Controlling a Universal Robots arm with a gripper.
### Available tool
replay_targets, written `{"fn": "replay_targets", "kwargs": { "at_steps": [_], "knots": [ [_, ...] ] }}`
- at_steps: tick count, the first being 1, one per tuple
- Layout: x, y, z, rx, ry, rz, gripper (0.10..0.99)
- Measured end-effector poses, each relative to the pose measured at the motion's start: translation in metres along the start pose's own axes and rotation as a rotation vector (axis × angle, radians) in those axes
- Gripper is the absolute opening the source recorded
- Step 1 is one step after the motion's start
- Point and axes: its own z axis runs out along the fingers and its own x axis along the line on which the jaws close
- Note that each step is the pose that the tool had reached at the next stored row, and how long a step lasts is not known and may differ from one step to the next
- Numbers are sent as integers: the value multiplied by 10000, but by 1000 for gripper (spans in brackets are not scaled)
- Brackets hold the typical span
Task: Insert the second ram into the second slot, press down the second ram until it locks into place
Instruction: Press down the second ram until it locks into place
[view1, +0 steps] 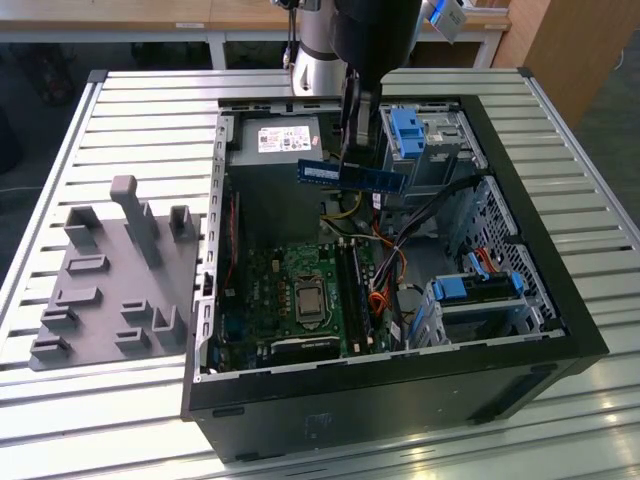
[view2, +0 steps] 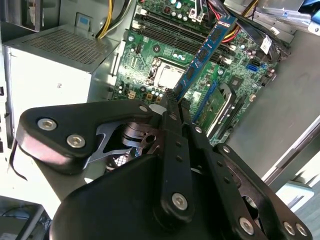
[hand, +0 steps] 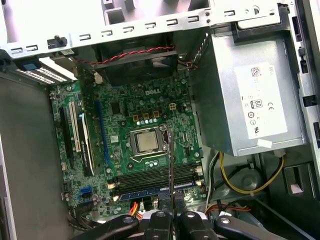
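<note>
Now pinched in the black metal two-finger gripper (view1: 352, 158), jaws pressed together on its upper edge: the second ram (view1: 350, 175), a long thin blue circuit-board strip with a white sticker and dark chips. Hangs level in the air over the open black computer case (view1: 400, 390), well above the green motherboard (view1: 300, 290), not yet in any slot. In the first wrist view, seen edge-on and seemingly lying across the row of dark memory slots (hand: 150, 176), not along them. If lowered like this, would probably strike the slot walls instead of entering. Even when turned, could meet the slot a little tilted or shifted and jam on one end. Could also go into a neighbouring slot, these being very close together. Gripped only at a narrow part, so may rotate in the pinch under pressing. Could snag too on the orange cables (view1: 378, 298) near the slot ends.
</note>
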Motion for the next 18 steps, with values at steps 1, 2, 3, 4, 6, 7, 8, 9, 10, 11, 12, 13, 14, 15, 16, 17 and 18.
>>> {"fn": "replay_targets", "kwargs": {
  "at_steps": [1,2,3,4,6,7,8,9,10,11,12,13,14,15,16,17,18],
  "knots": [
    [0,0,0,0,-2,26,137],
    [0,0,0,1,-3,53,137],
    [0,0,0,1,-3,78,137],
    [0,0,0,2,-4,103,137],
    [0,0,0,2,-6,151,137],
    [0,0,0,3,-8,176,137],
    [0,0,0,3,-8,200,137],
    [0,0,0,4,-9,224,137],
    [0,0,0,4,-10,248,137],
    [0,0,0,4,-10,272,137],
    [0,0,0,5,-12,296,137],
    [0,0,0,5,-13,320,137],
    [0,0,0,6,-14,342,137],
    [0,0,0,6,-14,367,137],
    [0,0,0,6,-15,390,137],
    [0,0,0,7,-16,413,137],
    [0,0,0,7,-17,436,137]
  ]
}}
